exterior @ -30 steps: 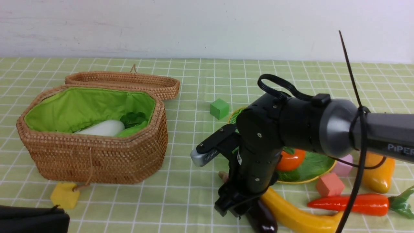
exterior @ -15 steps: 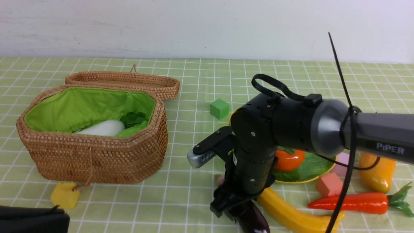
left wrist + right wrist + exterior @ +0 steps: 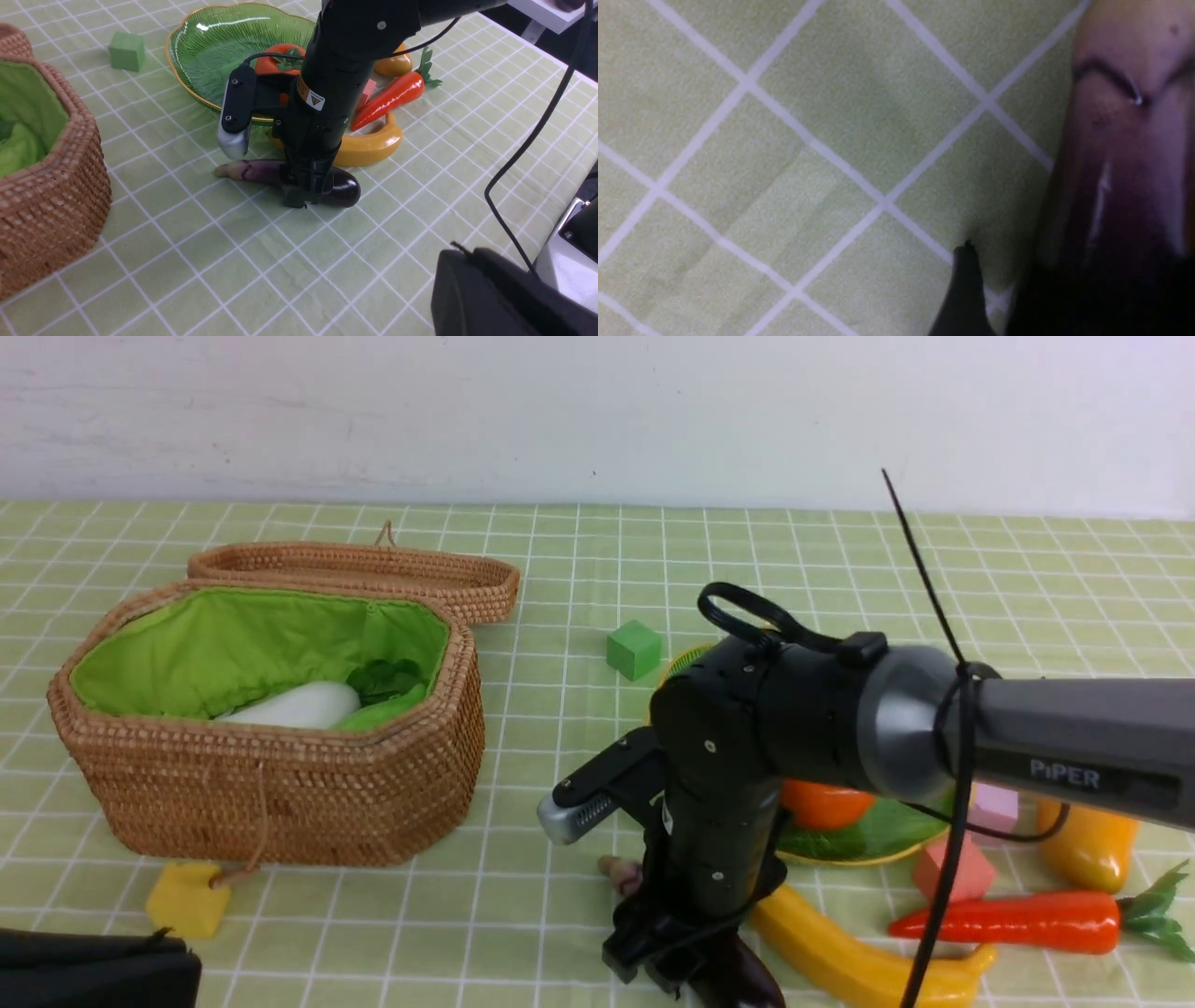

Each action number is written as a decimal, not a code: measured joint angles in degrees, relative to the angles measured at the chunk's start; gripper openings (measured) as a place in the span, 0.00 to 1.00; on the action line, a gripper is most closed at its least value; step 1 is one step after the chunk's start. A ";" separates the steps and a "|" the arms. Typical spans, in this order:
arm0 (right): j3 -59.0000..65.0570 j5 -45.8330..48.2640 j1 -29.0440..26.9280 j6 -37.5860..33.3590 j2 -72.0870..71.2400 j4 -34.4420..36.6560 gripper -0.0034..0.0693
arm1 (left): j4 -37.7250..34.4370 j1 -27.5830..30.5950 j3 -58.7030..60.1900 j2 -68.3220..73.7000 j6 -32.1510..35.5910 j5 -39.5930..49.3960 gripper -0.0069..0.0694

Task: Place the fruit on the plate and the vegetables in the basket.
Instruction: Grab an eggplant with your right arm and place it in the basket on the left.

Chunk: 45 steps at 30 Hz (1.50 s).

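Observation:
The dark purple eggplant [image 3: 341, 189] lies on the cloth in front of the green plate [image 3: 219, 51]. My right gripper [image 3: 303, 198] is down over its middle, jaws open and astride it; one finger [image 3: 966, 289] stands just off the eggplant [image 3: 1120, 163]. The persimmon [image 3: 826, 803] sits on the plate [image 3: 887, 821]. The banana [image 3: 840, 952], carrot [image 3: 1018, 919] and mango [image 3: 1088, 845] lie on the cloth near the plate. The basket [image 3: 280, 793] holds the white radish [image 3: 299, 705] and something green. My left gripper [image 3: 93, 971] rests shut and empty at the front left.
Foam cubes lie about: green [image 3: 633, 649] left of the plate, yellow [image 3: 187, 899] in front of the basket, red [image 3: 952, 868] and pink [image 3: 994, 807] beside the plate. The basket lid [image 3: 355, 569] lies flat behind the basket. A black cable [image 3: 924, 737] hangs by the right arm.
My right arm has come down over the eggplant. The eggplant's stem end has slid left and toward the front. The left arm has not moved.

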 joint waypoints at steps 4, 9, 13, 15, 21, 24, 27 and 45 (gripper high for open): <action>-0.18 0.07 0.00 0.00 0.87 0.26 0.72 | 0.00 0.00 0.00 0.00 0.00 0.00 0.08; -0.25 0.11 0.00 0.00 1.04 1.29 0.59 | 0.00 0.00 0.00 0.00 1.63 0.00 0.08; -1.18 0.96 0.00 0.00 1.08 2.76 0.58 | 0.00 0.00 0.00 0.00 4.19 -0.53 0.08; -2.23 1.87 0.00 0.00 1.01 3.63 0.58 | 0.00 0.00 0.00 0.00 4.62 -0.88 0.08; -6.86 6.63 0.11 0.00 -2.15 5.42 0.58 | 0.00 0.00 0.00 0.00 5.67 -2.43 0.08; -8.24 8.55 0.11 0.00 -4.25 5.55 0.58 | 0.14 0.00 0.00 0.00 5.80 -2.95 0.08; -8.85 9.20 0.11 0.00 -6.39 5.45 0.58 | 1.41 0.00 0.00 0.00 5.80 -4.22 0.08; -21.47 -5.59 0.11 -6.69 -8.53 14.47 0.58 | 32.17 0.00 -0.59 0.00 -13.83 -2.14 0.09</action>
